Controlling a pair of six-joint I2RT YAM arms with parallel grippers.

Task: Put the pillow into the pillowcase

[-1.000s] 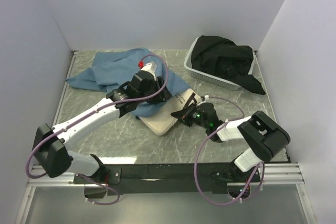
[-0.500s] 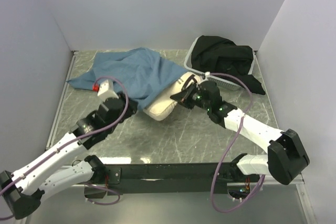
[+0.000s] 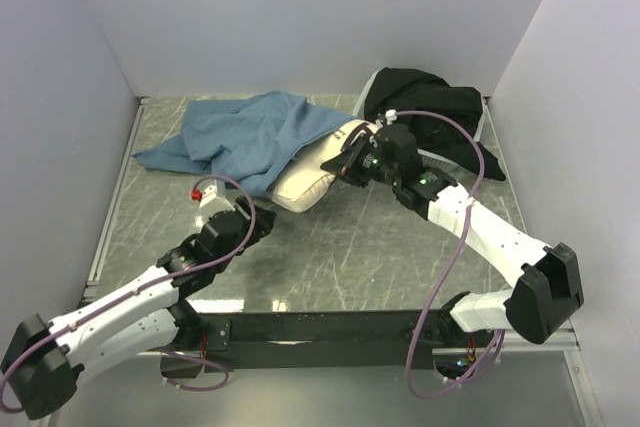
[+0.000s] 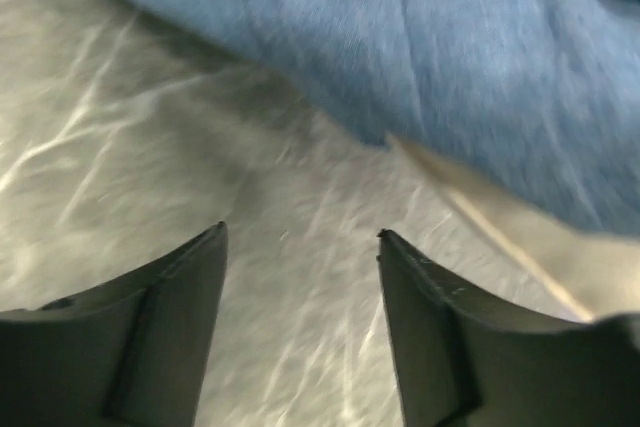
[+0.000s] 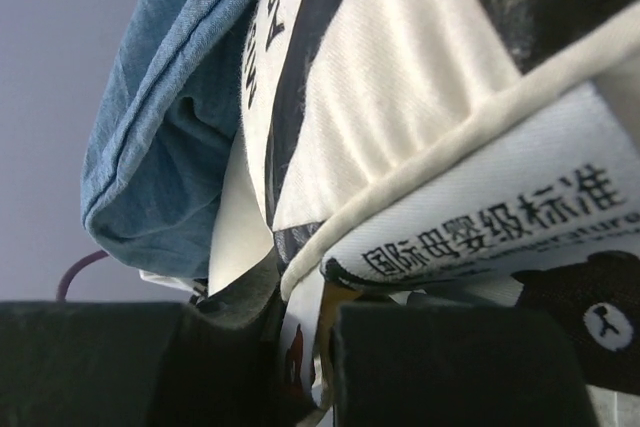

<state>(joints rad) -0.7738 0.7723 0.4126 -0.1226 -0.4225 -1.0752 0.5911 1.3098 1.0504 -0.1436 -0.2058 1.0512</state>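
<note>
The cream-white pillow [image 3: 310, 180] lies mid-table, its far part under the dusty-blue pillowcase [image 3: 245, 132], its near end showing. My right gripper [image 3: 349, 155] is shut on the pillow's right edge. In the right wrist view the pillow [image 5: 400, 77], with black text and stripe, is pinched between my fingers [image 5: 430, 367], the pillowcase [image 5: 170, 147] beside it. My left gripper [image 3: 258, 230] is open and empty, low over the table just in front of the pillow. The left wrist view shows the pillowcase [image 4: 420, 57] ahead and the pillow's edge [image 4: 500, 227] at right.
A white basket [image 3: 400, 147] holding a black garment [image 3: 430, 107] stands at the back right, just behind my right arm. White walls close in the left, back and right. The marble tabletop [image 3: 330, 257] lies in front of the pillow.
My left gripper has let go of the pillowcase and drawn back toward the near left. My right gripper has lifted the pillow's right edge.
</note>
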